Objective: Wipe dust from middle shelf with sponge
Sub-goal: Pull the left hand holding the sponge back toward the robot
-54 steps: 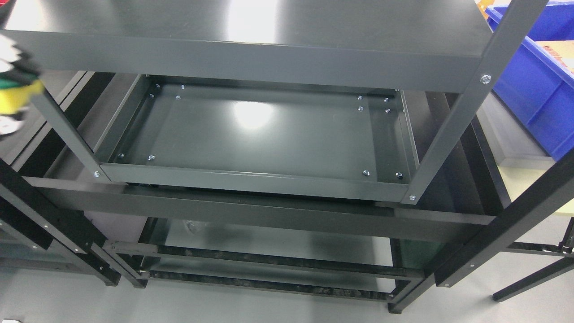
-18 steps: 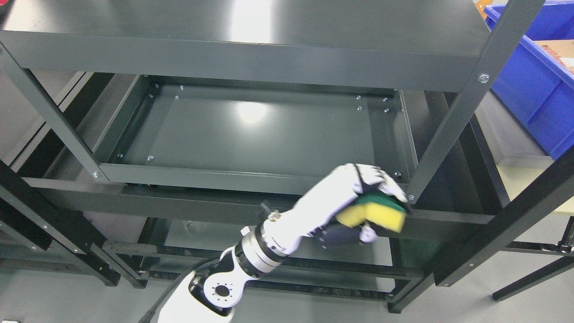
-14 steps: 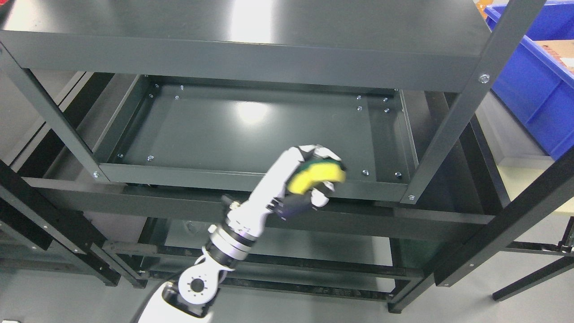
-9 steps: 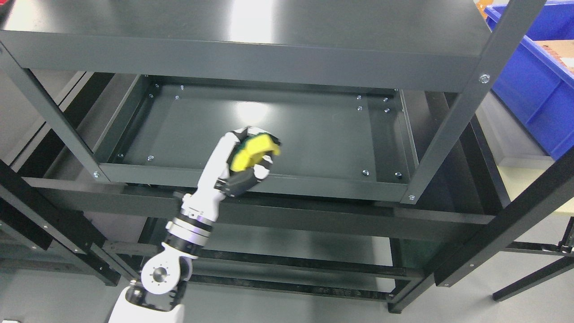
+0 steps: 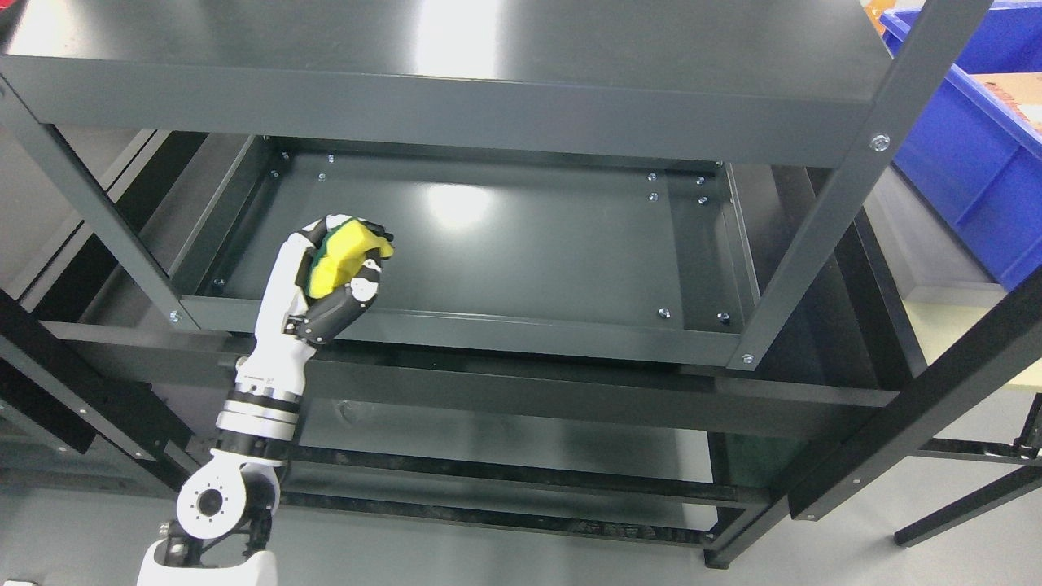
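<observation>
Left of frame centre: left hand [image 5: 330,268] clamped on sponge [image 5: 346,259], over middle shelf [image 5: 521,244] near its left end. I'd press sponge flat, drag straight overlapping passes, stay clear of front lip. Contact with shelf unclear.

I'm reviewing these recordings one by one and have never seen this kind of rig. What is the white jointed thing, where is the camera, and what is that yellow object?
The picture is taken from a camera on a humanoid robot's head, looking down at a dark grey metal shelving rack. The white jointed thing is the robot's left arm, coming in from the lower left and ending in a fingered left hand. Its fingers are curled around a yellow sponge with a green scouring layer, held over the left part of the recessed middle shelf. Nothing else lies on that shelf; only bolt heads show. I cannot tell whether the sponge touches the surface. A blue plastic bin stands at the right. The right arm is out of view.
</observation>
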Motion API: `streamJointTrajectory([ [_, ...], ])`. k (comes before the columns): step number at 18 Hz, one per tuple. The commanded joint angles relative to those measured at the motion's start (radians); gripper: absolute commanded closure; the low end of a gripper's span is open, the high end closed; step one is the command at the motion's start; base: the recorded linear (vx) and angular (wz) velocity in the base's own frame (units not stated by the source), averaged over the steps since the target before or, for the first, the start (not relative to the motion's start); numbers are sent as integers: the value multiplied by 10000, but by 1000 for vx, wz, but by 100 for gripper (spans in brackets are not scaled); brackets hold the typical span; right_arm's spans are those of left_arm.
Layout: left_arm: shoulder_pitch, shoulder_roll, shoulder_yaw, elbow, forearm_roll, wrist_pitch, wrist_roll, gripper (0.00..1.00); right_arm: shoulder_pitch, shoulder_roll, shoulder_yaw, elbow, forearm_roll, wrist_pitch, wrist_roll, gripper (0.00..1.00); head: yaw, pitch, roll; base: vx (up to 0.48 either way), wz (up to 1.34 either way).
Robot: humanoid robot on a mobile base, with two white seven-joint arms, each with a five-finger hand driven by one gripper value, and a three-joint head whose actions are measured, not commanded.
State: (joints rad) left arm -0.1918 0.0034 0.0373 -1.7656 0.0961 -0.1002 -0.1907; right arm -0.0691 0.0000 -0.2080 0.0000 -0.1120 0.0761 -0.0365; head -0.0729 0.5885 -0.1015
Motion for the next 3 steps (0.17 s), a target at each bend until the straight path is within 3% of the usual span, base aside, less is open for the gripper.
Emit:
streamJointTrajectory([
  [1,337,140,1329,-77,282,-71,-26,99,0,-174,-6,-175,0,6,-3,0,0,0,0,0,0],
  [3,338,140,1299,-77,297,-71,-41,99,0,-174,9,-175,0,6,-3,0,0,0,0,0,0],
])
